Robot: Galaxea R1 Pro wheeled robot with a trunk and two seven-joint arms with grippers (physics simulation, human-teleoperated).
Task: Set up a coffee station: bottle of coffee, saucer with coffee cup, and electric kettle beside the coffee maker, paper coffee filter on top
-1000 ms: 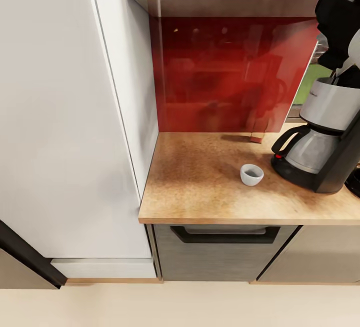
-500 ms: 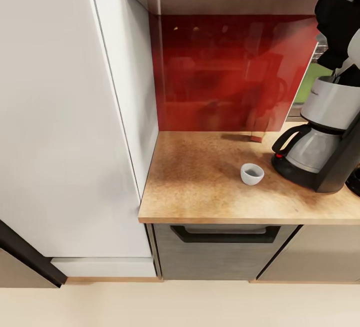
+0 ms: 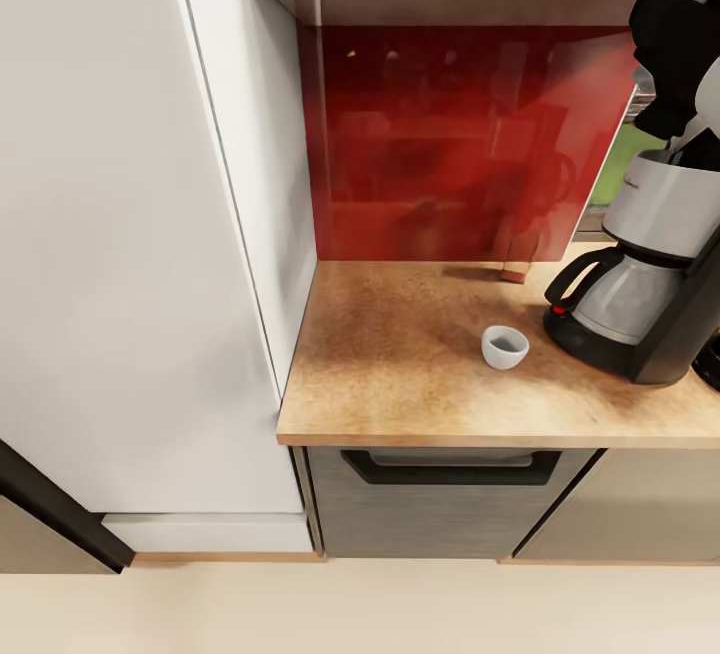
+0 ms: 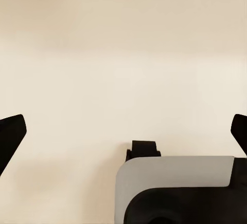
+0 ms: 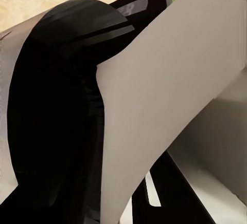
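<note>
Your cup (image 3: 504, 347), light and brittle, sits on the table (image 3: 400, 374) at the coffee maker's (image 3: 655, 264) nine o'clock; pinch its rim, left tool (image 4: 123, 131) spread wide, right tool's state untellable.

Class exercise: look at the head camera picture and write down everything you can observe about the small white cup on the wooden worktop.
The small round white coffee cup looks like plain glazed ceramic, with no handle showing. It stands upright, mouth up, its inside shadowed grey and seemingly empty. It rests directly on the light wood-grain kitchen countertop, with no saucer under it, just left of the dark grey coffee maker and apart from it. Nothing else touches it.
</note>
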